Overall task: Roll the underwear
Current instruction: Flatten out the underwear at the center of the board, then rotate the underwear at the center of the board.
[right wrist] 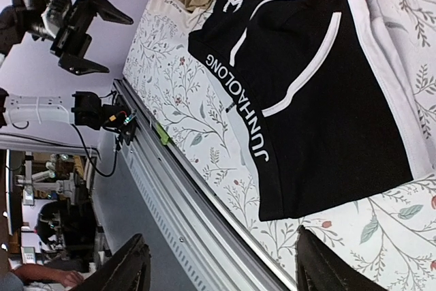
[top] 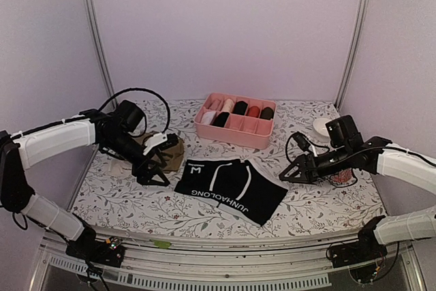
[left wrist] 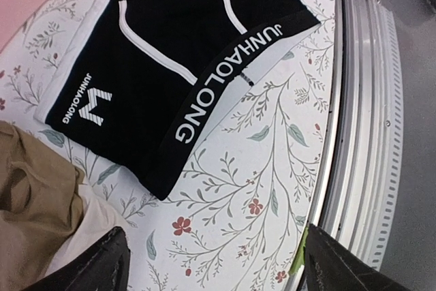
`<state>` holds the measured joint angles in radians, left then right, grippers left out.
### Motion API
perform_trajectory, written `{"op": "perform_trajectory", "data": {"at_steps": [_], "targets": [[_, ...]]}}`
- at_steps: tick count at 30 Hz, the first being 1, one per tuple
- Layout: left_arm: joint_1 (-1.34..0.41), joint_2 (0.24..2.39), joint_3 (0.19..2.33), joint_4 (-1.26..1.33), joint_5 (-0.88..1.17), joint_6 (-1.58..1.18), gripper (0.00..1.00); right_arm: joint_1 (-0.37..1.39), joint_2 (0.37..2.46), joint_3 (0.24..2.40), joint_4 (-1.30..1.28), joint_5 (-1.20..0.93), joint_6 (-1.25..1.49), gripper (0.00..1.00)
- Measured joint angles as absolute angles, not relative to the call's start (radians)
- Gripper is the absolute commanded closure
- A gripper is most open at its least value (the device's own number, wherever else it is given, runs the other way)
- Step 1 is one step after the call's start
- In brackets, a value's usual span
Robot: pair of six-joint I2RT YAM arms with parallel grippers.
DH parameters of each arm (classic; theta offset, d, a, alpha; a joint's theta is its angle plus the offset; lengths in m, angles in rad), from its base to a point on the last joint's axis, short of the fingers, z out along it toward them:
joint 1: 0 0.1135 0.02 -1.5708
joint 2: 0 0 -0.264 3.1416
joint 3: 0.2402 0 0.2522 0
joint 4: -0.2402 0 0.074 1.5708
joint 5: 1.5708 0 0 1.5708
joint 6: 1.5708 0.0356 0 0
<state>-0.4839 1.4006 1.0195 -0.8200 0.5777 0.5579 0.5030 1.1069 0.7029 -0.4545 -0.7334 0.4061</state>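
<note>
The black underwear (top: 230, 189) lies flat at the centre of the table (top: 116, 199), apparently spread for rolling, with the left gripper (top: 155, 174) at its 9 o'clock and the right gripper (top: 289, 172) at its 3 o'clock (both spread wide, holding nothing).

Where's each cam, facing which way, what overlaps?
Top external: fixed above and behind the robot, facing down over the floral-print table; both arms, left pincer, right pincer show.
Left wrist: on the left arm, looking down at the black fabric briefs with white trim; own open fingertips show.
Right wrist: on the right arm, looking across those briefs toward the left pincer; own open fingertips show.
Shared: all see the black briefs and the olive-brown fabric briefs.
</note>
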Motion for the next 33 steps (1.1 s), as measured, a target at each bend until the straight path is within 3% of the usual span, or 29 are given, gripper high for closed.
{"op": "perform_trajectory", "data": {"at_steps": [4, 10, 19, 25, 28, 33], "targets": [[-0.493, 1.442, 1.022, -0.764, 0.569, 0.552, 0.3, 0.504, 1.269, 0.757, -0.411, -0.727, 0.408, 0.49], [-0.533, 1.605, 1.058, -0.624, 0.5, 0.505, 0.41, 0.518, 1.505, 0.853, -0.4, -0.681, 0.41, 0.65], [-0.6, 1.874, 1.196, -0.527, 0.393, 0.469, 0.49, 0.585, 1.823, 1.029, -0.378, -0.622, 0.377, 0.77], [-0.602, 1.896, 1.184, -0.517, 0.319, 0.467, 0.5, 0.641, 1.89, 1.054, -0.407, -0.584, 0.35, 0.8], [-0.602, 1.899, 1.172, -0.511, 0.284, 0.465, 0.55, 0.689, 1.889, 1.049, -0.403, -0.582, 0.346, 0.84], [-0.602, 1.975, 1.244, -0.505, 0.244, 0.465, 0.59, 0.813, 1.888, 1.032, -0.395, -0.624, 0.379, 0.74]]}}
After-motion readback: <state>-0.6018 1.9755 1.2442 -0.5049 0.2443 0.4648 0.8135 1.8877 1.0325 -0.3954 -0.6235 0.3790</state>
